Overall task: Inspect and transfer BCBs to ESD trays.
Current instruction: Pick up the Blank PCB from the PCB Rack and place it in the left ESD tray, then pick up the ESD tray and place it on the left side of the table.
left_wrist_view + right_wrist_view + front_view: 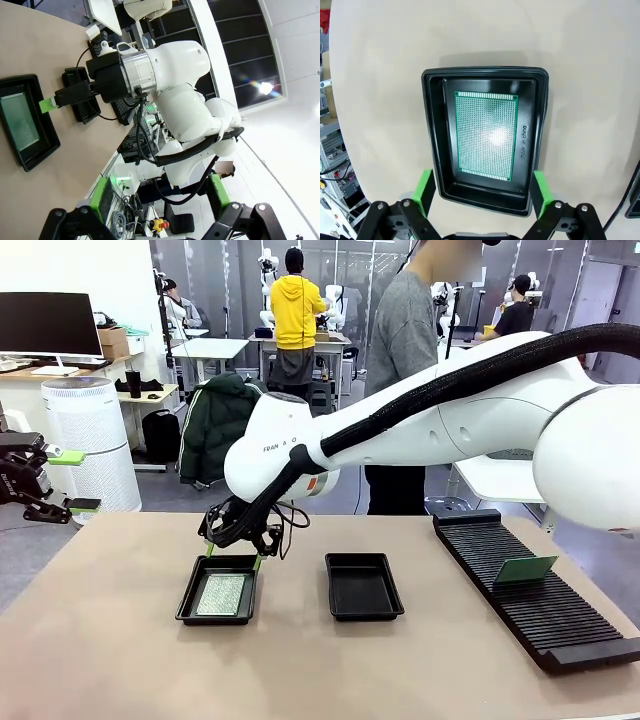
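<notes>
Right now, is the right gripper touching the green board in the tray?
Apart. The right wrist view shows the right gripper open, pads outside the ESD tray rim, clear of the BCB.

The words "made in china" are seen in small pale letters on the floor of the black ESD tray, beside one long edge of the green BCB; in the right wrist view they run sideways. On the white casing of the right arm, dark lettering is read in the front view as "FRAN", a gap, then "A". The gap is probably a letter too faint to read. No other text can be read.
</notes>
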